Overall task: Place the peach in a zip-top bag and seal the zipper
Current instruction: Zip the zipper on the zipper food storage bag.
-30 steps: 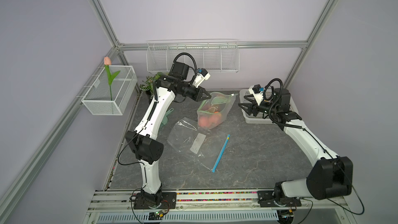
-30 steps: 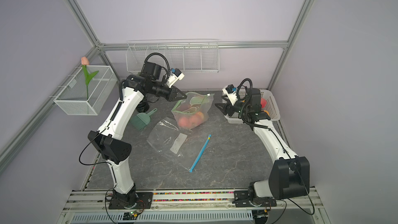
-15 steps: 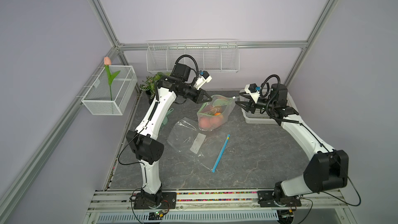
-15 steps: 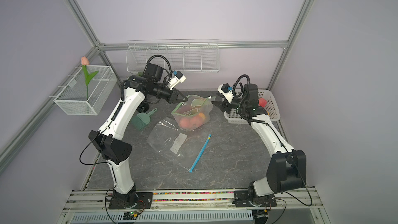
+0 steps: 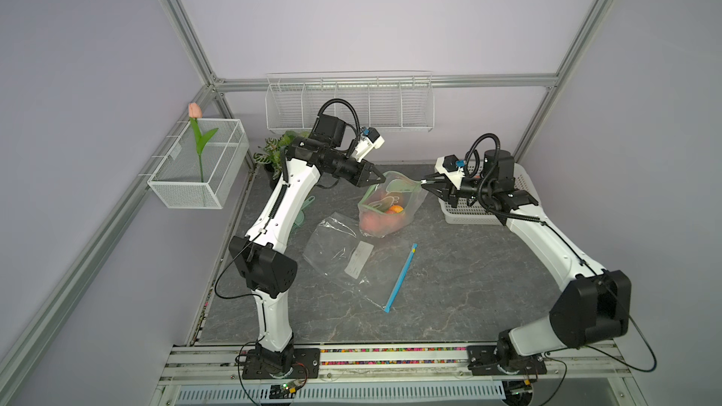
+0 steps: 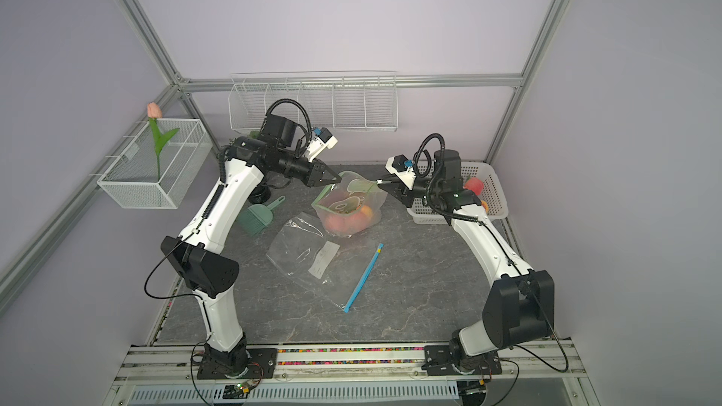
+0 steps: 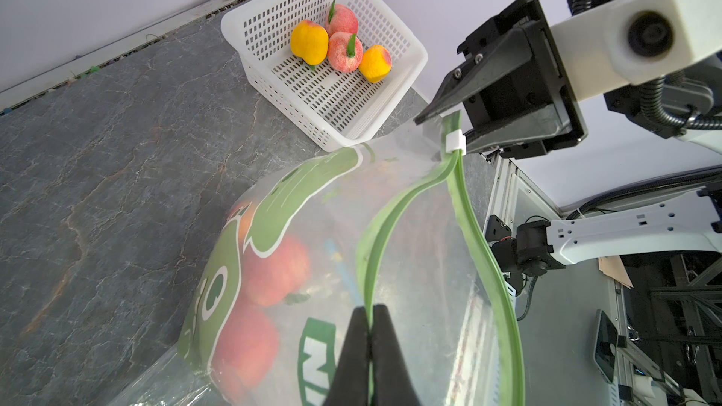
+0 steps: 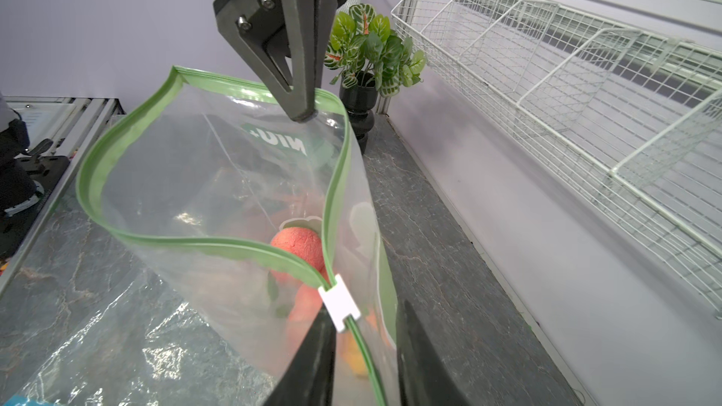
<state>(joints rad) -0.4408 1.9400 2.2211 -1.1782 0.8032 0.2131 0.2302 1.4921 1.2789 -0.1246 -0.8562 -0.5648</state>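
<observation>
A zip-top bag (image 5: pixel 390 205) stands on the counter (image 5: pixel 449 279) between the two claws, peaches (image 5: pixel 375 222) in its bottom. The left claw (image 5: pixel 383 180) pinches one end of the bag's rim; the right claw (image 5: pixel 424 182) meets the opposite end, its jaws either side of the zipper (image 8: pixel 218 246) at the slider (image 8: pixel 339 302). Directly behind the right claw sits a basket (image 7: pixel 394 99) with four fruits (image 7: pixel 344 50) in it. Below both claws, nearer the robot's bases, a second bag (image 5: pixel 344 255) lies flat. Behind the left claw stands a potted plant (image 5: pixel 273 150), with a wire rack (image 5: pixel 347 107) on the wall beyond.
</observation>
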